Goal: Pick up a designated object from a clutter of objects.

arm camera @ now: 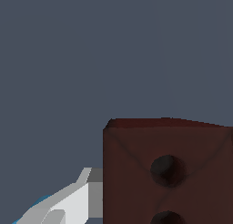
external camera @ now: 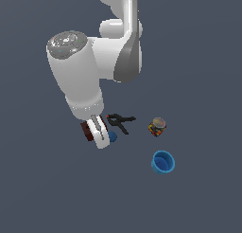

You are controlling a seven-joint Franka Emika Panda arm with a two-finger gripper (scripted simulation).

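With the gripper (external camera: pixel 98 132) down at the red-brown brick (external camera: pixel 86 131), I cannot tell if its fingers (arm camera: pixel 75 198) clamp it, and a one-sided hold could knock it into the blue ball (external camera: pixel 112 137).

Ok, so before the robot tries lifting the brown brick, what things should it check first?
1. Gripper is down at the brick: ok.
2. One finger sits right beside the brick: ok.
3. Other finger on the far side: cannot tell, hidden.
4. Jaws squeezing the brick firmly: cannot tell.
5. Blue ball is very close to the gripper; out of the way: cannot tell.
6. Jar and blue cup stand apart from the brick: ok; black clamp's end is right beside it: not clear.
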